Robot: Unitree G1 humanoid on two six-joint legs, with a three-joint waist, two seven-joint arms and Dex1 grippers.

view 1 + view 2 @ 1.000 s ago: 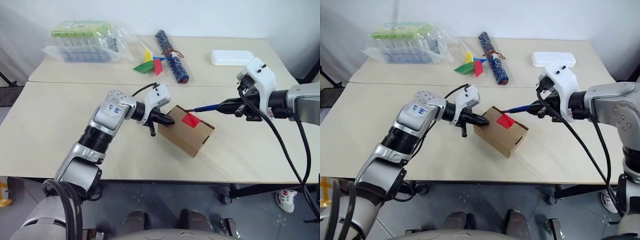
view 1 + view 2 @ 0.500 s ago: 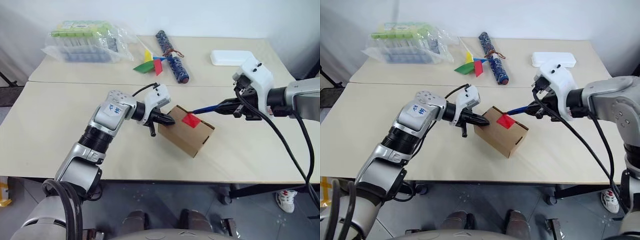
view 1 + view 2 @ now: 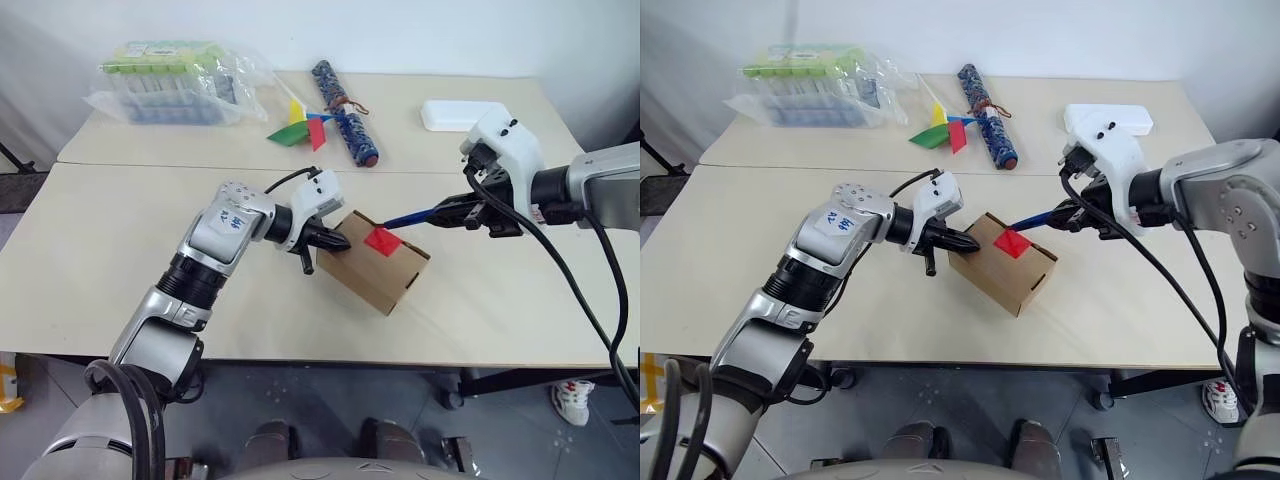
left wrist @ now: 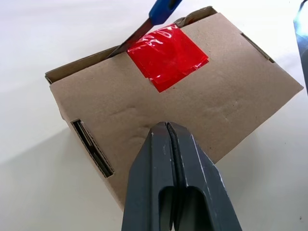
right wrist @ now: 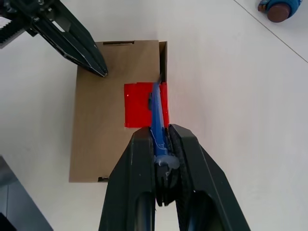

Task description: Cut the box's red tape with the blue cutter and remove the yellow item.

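The brown cardboard box (image 3: 375,262) lies in the middle of the table with the red tape (image 3: 381,239) on its top face. My left gripper (image 3: 342,243) is shut, its closed tips (image 4: 166,127) resting on the box's top near the left end. The right gripper (image 3: 470,212) is shut on the blue cutter (image 3: 415,216), which slants down to the left. The cutter's blade tip (image 4: 129,44) sits at the tape's far edge, by the lid's seam. The yellow item is in view.
At the back of the table lie a paper pinwheel (image 3: 303,128), a blue patterned roll (image 3: 343,112), a plastic bag of packs (image 3: 180,82) and a flat white case (image 3: 462,114). The table's front edge runs close below the box.
My right wrist has tilted slightly with the cutter, whose tip stays at the tape's edge. The left gripper and the box have not moved.
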